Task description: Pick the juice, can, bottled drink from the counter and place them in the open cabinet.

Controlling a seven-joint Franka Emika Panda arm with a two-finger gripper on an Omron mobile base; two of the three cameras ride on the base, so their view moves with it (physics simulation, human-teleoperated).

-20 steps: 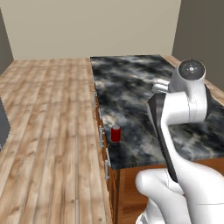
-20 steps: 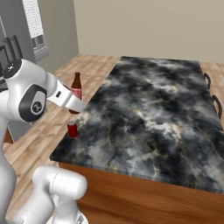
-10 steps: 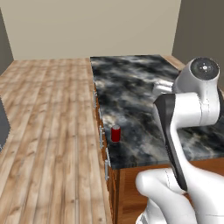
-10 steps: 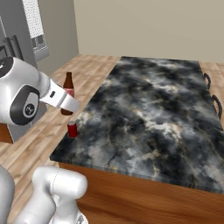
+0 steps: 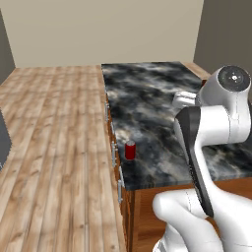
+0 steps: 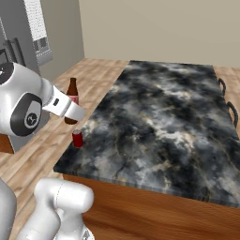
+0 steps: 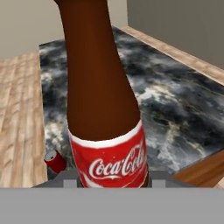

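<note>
The end effector [image 6: 70, 112] pinches the slim dark-brown bottled drink [image 6: 71, 100] off the marbled stone table [image 6: 159, 122] — small red can [image 6: 77, 138] at six o'clock. Next, I judge, carry it toward the cabinet.

The bottle [image 7: 103, 100], slim and dark brown with a red label, stands upright in my end effector, lifted off the surface [image 6: 159, 122] and hanging out past its edge over the wooden floor. The can [image 5: 130, 150], small and red with a silver top, stands upright on the black and grey marbled surface close to its edge and corner.
</note>
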